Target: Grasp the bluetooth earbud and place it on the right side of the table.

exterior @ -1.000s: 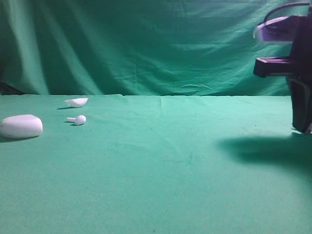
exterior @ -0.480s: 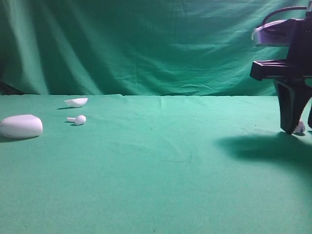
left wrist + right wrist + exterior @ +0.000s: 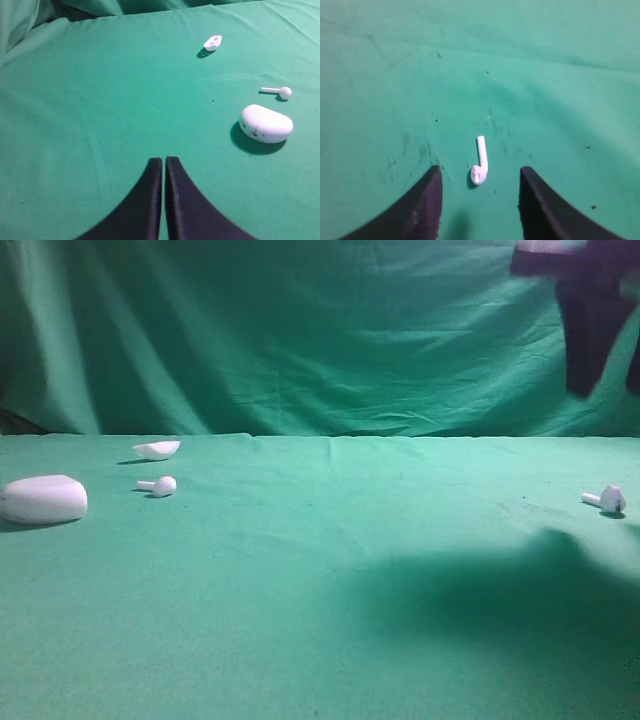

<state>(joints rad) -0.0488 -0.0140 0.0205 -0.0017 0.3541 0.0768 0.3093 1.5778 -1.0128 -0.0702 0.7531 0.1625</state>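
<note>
A: The right pincer has just let go, jaws wide, empty, lifting off?
B: Yes, the bluetooth earbud now lies on the bench far right. Placement looks done; left pincer closed, empty

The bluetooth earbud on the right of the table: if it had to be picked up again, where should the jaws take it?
Across the rounded head of the bluetooth earbud, from straight above. It lies flat on the table, stem pointing away.
</note>
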